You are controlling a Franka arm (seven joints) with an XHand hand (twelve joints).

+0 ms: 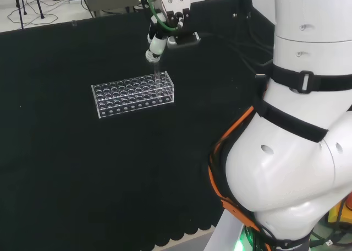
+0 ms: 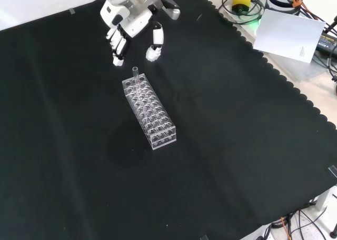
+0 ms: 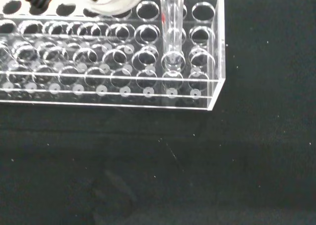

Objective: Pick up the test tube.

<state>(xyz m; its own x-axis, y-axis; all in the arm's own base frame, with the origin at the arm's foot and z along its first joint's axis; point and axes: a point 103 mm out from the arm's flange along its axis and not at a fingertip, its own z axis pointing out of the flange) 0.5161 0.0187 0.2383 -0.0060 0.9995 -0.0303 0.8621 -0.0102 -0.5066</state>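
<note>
While the near half of the black cloth (image 2: 221,161) lies bare in the front view, the work sits toward its far edge. Nearest comes the clear rack (image 2: 150,112), a long block of holes standing on the cloth with its length running away from the camera. At the rack's far end stands the test tube (image 2: 136,77), upright in a hole one row in from the end, its open mouth rising above the rack's top plate; the wrist view shows a small red mark on its wall. Beyond and just above it hangs the hand (image 2: 129,27), fingers relaxed and spread downward, thumb apart from them, holding nothing and touching neither tube nor rack.

The tube looks like thin clear glass or plastic: light, stiff, smooth and likely slippery, and breakable if squeezed or levered against the hole. The part standing proud of the rack is the only place to take it (the rest is fenced in by the rack), with thumb on one side and fingers opposite, then a straight lift along its axis.

Room is generous: the neighbouring holes look empty, the cloth around the rack is open, and the cloth's edges lie well apart from it.
</note>
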